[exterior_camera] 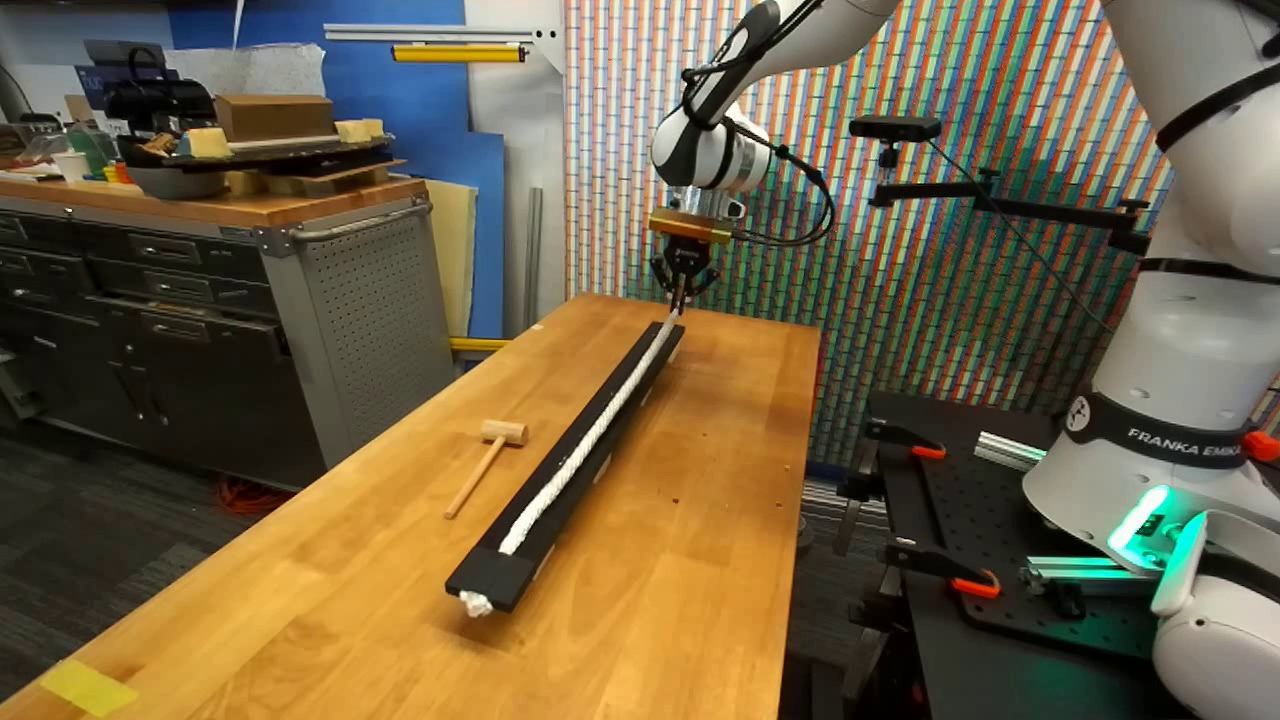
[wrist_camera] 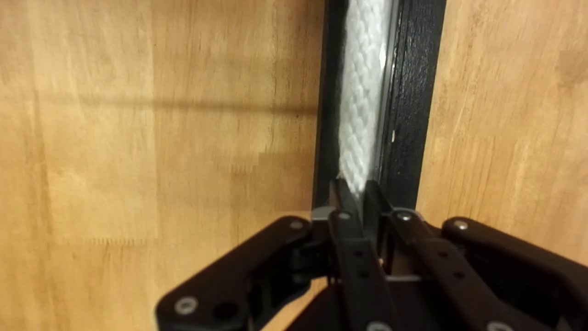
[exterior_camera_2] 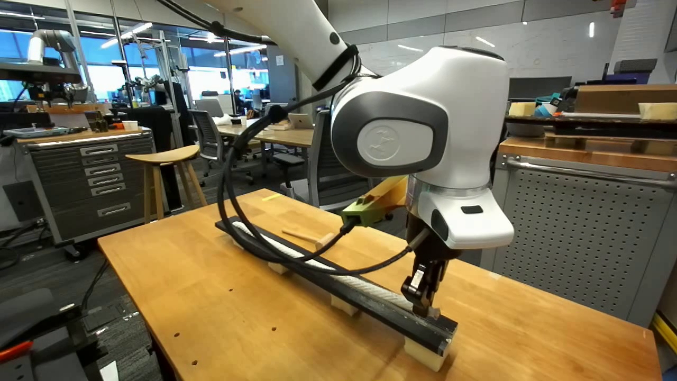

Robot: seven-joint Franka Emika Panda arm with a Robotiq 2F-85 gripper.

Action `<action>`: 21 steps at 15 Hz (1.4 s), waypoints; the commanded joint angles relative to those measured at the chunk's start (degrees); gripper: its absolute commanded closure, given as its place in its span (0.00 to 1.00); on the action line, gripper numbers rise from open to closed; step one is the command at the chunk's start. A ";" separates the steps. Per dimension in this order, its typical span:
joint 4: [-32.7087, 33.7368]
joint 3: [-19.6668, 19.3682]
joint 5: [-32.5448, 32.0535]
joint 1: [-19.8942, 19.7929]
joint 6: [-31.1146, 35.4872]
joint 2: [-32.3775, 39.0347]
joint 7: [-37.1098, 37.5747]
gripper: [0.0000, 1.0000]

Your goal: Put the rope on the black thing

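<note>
Looked close to finished, judging by the lie of things. Had the rope stretched lengthwise along the top of the black bar, itself propped on pale blocks above the counter. Seemed secured at the end well apart from the pincer, running up to a black band, with a frayed white tuft poking out past it. At the opposite end, found the pincer's jaws drawn together on either side of the rope, gripping it. Could not make out the tip beyond the grip, nor any sure contact between rope and bar beneath. Most likely needed only a last settling of that end, then a letting-go and a lift away. In both exterior views, had the arm bent high over the counter, wrist above the bar near its end, pincer pointing almost straight down; in the wrist view, showed the rope leading straight off from between the jaws.
</note>
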 commanded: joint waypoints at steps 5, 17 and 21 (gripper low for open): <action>4.27 -1.41 -4.06 0.58 1.28 3.35 3.38 0.97; 5.96 -0.41 -4.52 -0.18 0.41 4.75 2.61 0.97; 6.42 0.16 -3.98 -0.53 1.35 5.01 1.79 0.97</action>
